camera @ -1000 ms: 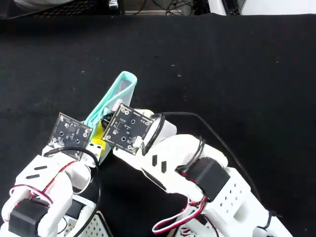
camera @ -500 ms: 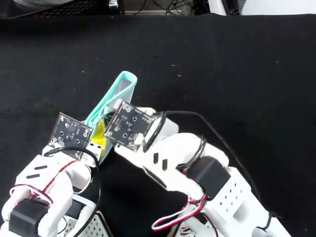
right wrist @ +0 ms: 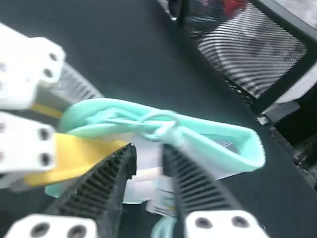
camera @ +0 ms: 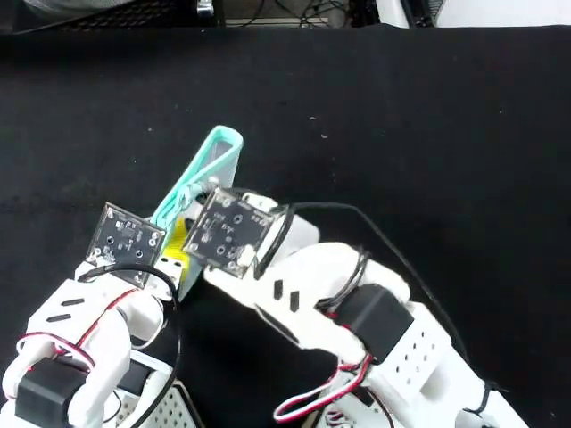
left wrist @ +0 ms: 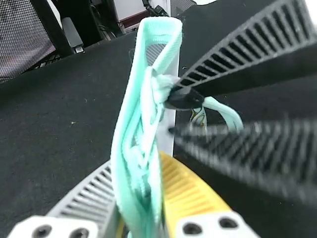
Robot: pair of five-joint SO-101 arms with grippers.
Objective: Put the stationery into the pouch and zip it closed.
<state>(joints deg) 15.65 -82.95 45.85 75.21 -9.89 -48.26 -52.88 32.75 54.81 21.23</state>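
Note:
The mint-green pouch (camera: 211,160) is held on edge above the black table, pointing away from both arms. In the left wrist view the pouch (left wrist: 141,134) is clamped at its near end by my left gripper (left wrist: 141,201), one grey and one yellow finger (left wrist: 185,193) shut on it. My right gripper (right wrist: 147,151) comes in from the side, and its black fingers (left wrist: 237,64) are opening around the zipper pull (left wrist: 163,87) with its teal cord. In the right wrist view the pouch (right wrist: 218,134) lies just past those fingers, with the zipper pull (right wrist: 166,126) at their tips. No loose stationery shows.
Black cloth (camera: 428,134) covers the table, with open room to the right and behind the pouch. The left arm crowds the near left corner, over a white perforated base (camera: 169,410). Mesh furniture (right wrist: 247,44) stands beyond the far table edge.
The right wrist has shifted slightly left and away along the pouch. The pouch's far end has swung a little to the left. The left arm has stayed put.

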